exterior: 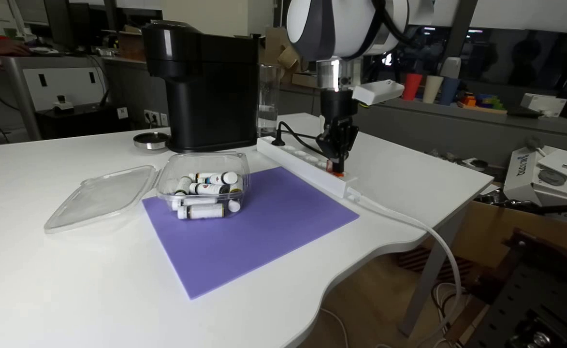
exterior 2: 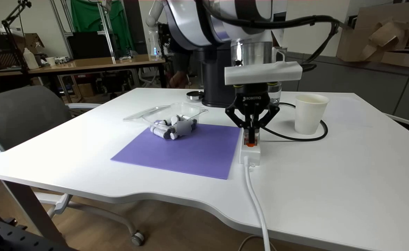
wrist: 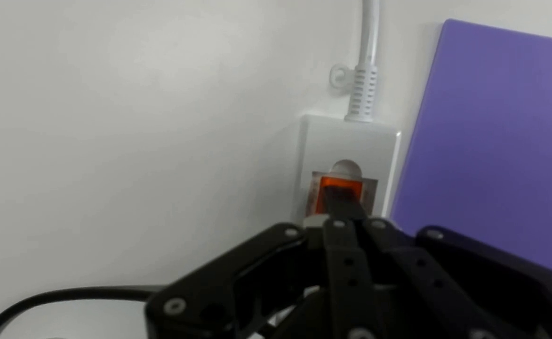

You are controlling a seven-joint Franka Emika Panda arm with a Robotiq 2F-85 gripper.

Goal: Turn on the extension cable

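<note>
The extension cable is a long white power strip lying on the table, seen in both exterior views [exterior: 298, 164] [exterior 2: 250, 157]; its cord end shows in the wrist view [wrist: 346, 141]. A black plug [exterior: 278, 137] sits at its far end. Its switch [wrist: 325, 181] is bright orange-red, at the cord end. My gripper [exterior: 338, 170] points straight down with its fingers together, holding nothing. Its fingertips are at the switch and appear to touch it in both exterior views [exterior 2: 251, 140]. In the wrist view the fingertips [wrist: 342, 200] cover the middle of the switch.
A purple mat [exterior: 264, 232] lies beside the strip, with an open clear box [exterior: 206, 169] of white cylinders on its edge. A black coffee machine [exterior: 206, 92] stands behind. A paper cup [exterior 2: 310, 113] and black cord [exterior 2: 295, 139] lie beyond the strip. The white cord [exterior: 438, 237] hangs off the table.
</note>
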